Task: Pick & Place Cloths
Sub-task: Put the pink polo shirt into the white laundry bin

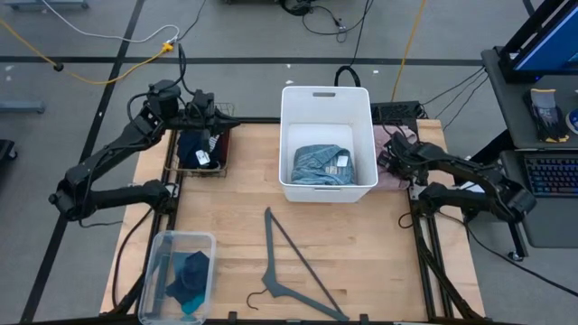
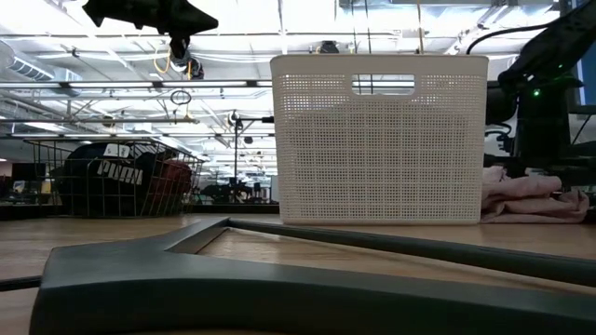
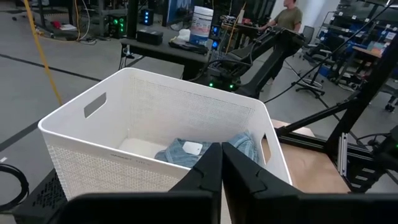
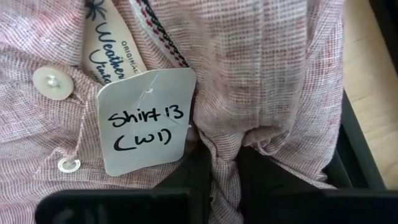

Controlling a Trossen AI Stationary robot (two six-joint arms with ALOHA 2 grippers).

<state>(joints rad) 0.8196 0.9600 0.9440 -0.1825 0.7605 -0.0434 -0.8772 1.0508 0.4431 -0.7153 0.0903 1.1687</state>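
Right gripper [image 4: 217, 171] is down on the pink shirt [image 4: 249, 74] at the table's right edge, just beside the white basket [image 1: 298, 108]; fingers clamped on a fold of fabric (tag [image 4: 146, 118] reads "Shirt 13"). Left gripper [image 3: 222, 171] hangs above the wire basket [image 1: 219, 167] at back left, fingers together, nothing between them. Blue folded cloth [image 1: 318, 164] w/ tag lies in the white basket. Dark cloths [image 1: 191, 149] in wire basket, teal one [image 1: 190, 273] in clear bin [image 1: 159, 248]. Grey hanger [image 1: 289, 271] flat on table [image 1: 244, 208].
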